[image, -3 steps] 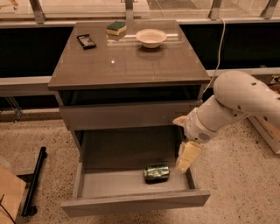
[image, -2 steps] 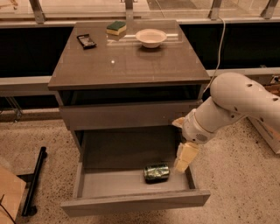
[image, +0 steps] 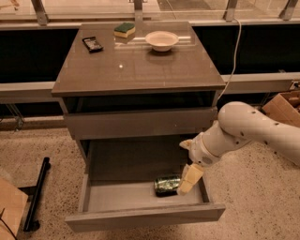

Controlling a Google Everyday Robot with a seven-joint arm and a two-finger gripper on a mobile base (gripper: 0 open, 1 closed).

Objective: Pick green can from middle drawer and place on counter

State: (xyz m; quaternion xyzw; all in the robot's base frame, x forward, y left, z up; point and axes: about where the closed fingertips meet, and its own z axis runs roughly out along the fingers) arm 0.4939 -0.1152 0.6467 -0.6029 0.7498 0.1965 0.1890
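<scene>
- Where's the gripper?
- The gripper is down in the open middle drawer, fingers spread, gripping nothing. Its lower finger is right beside the green can, which lies on its side near the drawer's right wall.
- Around it?
- A sponge, a bowl and a small dark object sit at the back of the glossy counter, above a speckled floor

My pincer hangs low in front of the grey-brown cabinet. Around us lies a speckled beige floor. Behind, a pale ledge runs beneath dark panels, with metal posts above. A white cable drops at the right, near a cardboard box. A black bar lies at the left.
</scene>
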